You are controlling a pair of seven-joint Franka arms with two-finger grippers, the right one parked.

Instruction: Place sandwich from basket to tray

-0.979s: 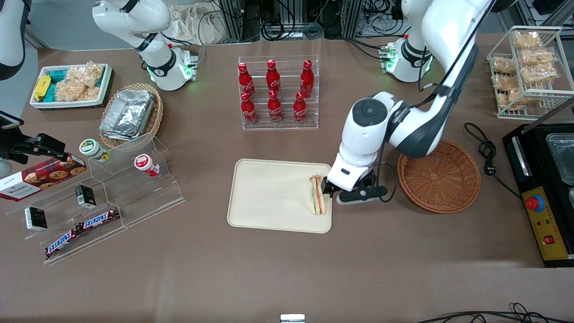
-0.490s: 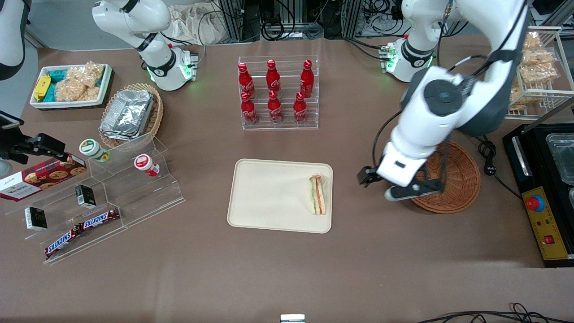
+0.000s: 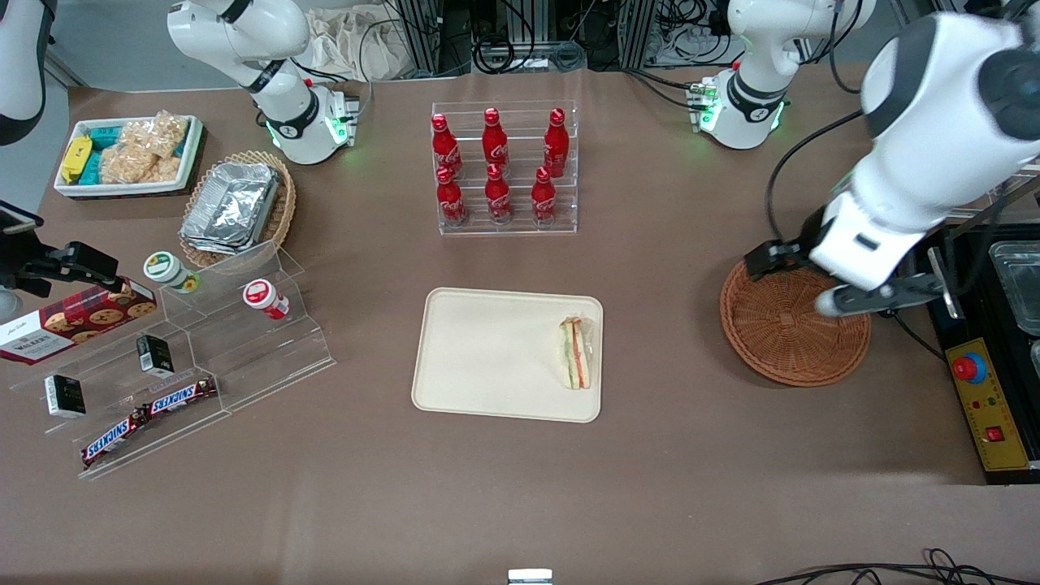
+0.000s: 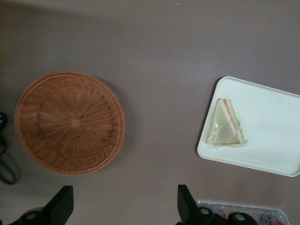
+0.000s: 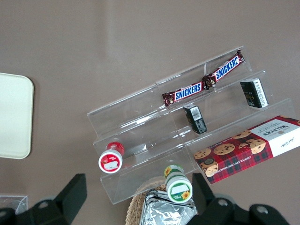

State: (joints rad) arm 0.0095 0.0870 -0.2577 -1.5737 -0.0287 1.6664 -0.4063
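With the sandwich (image 3: pixel 577 353) lying on the tray (image 3: pixel 487 357) near its edge, I hold my hand (image 3: pixel 792 280) empty and spread wide above the basket (image 3: pixel 780 341), and should lift clear without snagging its rim.

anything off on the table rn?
Nothing stands out. The sandwich lies flat on the tray, near its basket-side rim. The basket is empty and upright, with the open hand above it.
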